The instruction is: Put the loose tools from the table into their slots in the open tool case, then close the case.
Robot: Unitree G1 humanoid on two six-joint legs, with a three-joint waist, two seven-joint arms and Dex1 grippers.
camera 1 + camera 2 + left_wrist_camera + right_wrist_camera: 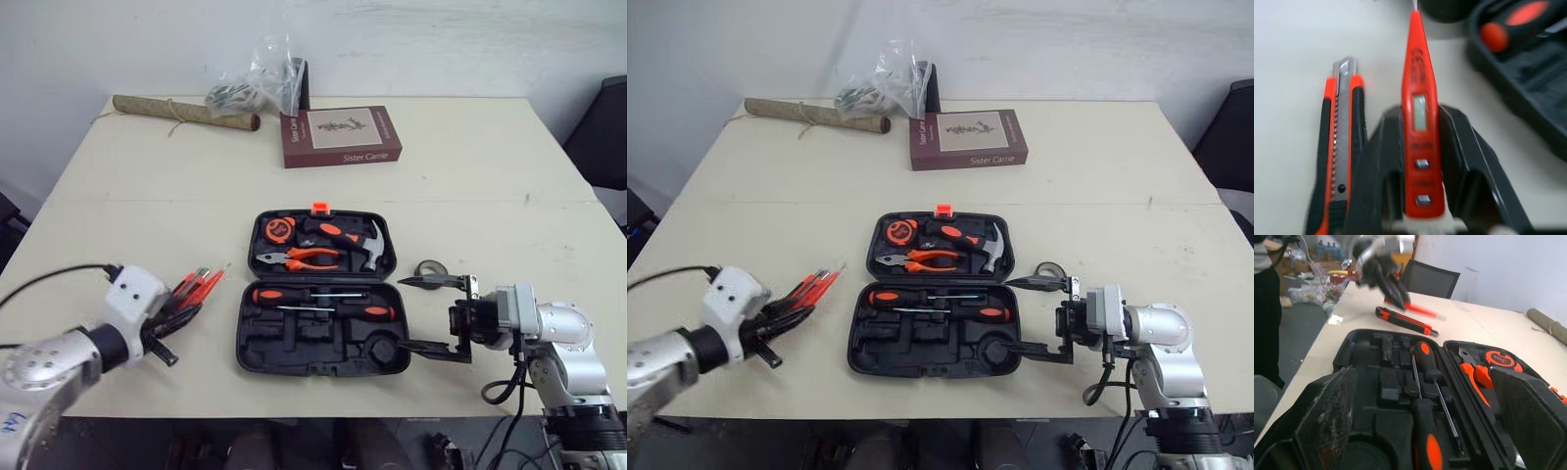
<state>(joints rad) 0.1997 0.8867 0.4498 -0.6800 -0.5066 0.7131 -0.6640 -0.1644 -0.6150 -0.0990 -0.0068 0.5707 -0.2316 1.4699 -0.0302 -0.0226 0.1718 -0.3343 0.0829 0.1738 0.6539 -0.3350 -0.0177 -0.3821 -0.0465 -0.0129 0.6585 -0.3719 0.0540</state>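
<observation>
At the lower left of the head view: left end effector closed around a red tester pen, one black finger on each side of the pen. The pen has a small display window and two buttons; the lettering by them is too blurred to read. Its tip points toward the case. An orange-and-black utility knife lies on the desk just beside the pen, parallel to it.

Lower right: right end effector, jaws spread wide, at the right-hand edge of the tool case. The lower finger reaches over the case's near right corner. A dark ring sits on the desk just behind the upper finger.

Centre: case open and flat, black, with an orange latch on its far edge.
- Near half: two orange-handled screwdrivers lie side by side. The moulded slots in front of them are empty, among them a round recess at the right.
- Far half: tape measure, pliers, hammer.

Upper centre: dark red book, cover reads "Sister Carrie". Left of it lie a tan roll tied with string and a clear plastic bag.
</observation>
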